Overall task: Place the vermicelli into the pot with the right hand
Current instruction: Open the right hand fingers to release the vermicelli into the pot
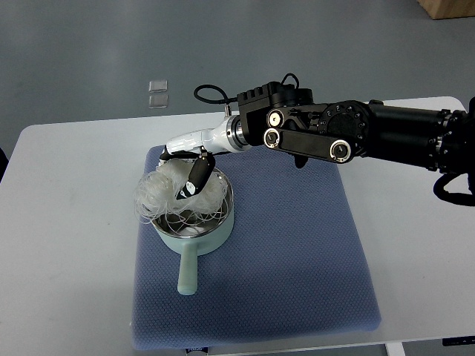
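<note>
Nearest me, the pot (194,222) sits on my blue mat (297,252); right robot hand (194,174) above it grasps vermicelli (159,191).

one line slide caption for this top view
Right robot hand lowers white vermicelli into the mint-green pot on a blue mat.

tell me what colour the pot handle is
Pale mint green, like the pot's outer wall; the handle shows clearly in the top view.

There was one pale green metal pot with a handle (194,236), one tangled bundle of translucent white vermicelli (159,193), one blue quilted mat (297,252), and two small clear squares (158,93).
</note>
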Motion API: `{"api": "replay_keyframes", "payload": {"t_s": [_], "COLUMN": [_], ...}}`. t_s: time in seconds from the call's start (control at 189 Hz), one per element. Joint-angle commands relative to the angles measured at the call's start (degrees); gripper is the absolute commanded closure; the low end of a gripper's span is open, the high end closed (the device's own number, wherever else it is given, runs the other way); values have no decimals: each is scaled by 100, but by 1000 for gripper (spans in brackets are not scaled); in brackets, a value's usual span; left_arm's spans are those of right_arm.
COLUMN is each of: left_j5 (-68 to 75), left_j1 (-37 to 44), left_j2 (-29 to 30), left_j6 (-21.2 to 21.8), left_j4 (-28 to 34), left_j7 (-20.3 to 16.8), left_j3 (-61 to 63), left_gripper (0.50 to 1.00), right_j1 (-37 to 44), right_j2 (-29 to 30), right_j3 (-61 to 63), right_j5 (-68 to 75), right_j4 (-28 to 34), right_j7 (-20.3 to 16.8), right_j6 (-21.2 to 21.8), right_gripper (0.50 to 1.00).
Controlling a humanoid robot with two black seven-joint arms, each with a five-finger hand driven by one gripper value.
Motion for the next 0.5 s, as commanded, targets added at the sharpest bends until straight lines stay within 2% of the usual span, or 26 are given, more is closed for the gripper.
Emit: {"api": "replay_keyframes", "payload": {"t_s": [0.0,0.005,0.011,0.021,0.026,0.032,0.037,0.042,0.048,0.127,0.174,0.396,0.497], "left_j5": [-1,-1,-1,-1,-1,-1,-1,-1,-1,-1,-1,-1,-9], "left_j1": [0,0,0,0,0,0,0,0,0,0,0,0,0], "left_j2": [0,0,0,0,0,0,0,0,0,0,0,0,0], "left_j6": [0,0,0,0,0,0,0,0,0,0,0,0,0], "left_j4": [2,2,2,2,2,2,2,2,2,2,2,2,2], "left_j7": [0,0,0,0,0,0,0,0,0,0,0,0,0], "left_j3": [-2,-2,-2,-2,-2,-2,-2,-2,-2,7,7,7,-2], "left_gripper": [500,500,500,500,500,500,500,500,500,500,500,500,500], "right_j1": [-124,-124,-133,-133,-142,-142,-151,-151,-159,-195,-195,-116,16], "right_j2": [0,0,0,0,0,0,0,0,0,0,0,0,0], "right_j3": [-1,-1,-1,-1,-1,-1,-1,-1,-1,-1,-1,78,544], "right_j5": [-12,-12,-12,-12,-12,-12,-20,-20,-20,-38,-64,-56,-3], "right_j4": [5,5,5,5,5,5,5,5,5,5,5,5,-13], "right_j7": [1,1,1,1,1,1,1,1,1,-8,-8,-16,-16], "right_j6": [-138,-138,-156,-156,-165,-165,-165,-165,-165,-147,-138,-24,99], "right_gripper": [874,873,814,814,759,758,724,724,701,666,589,579,579]}}
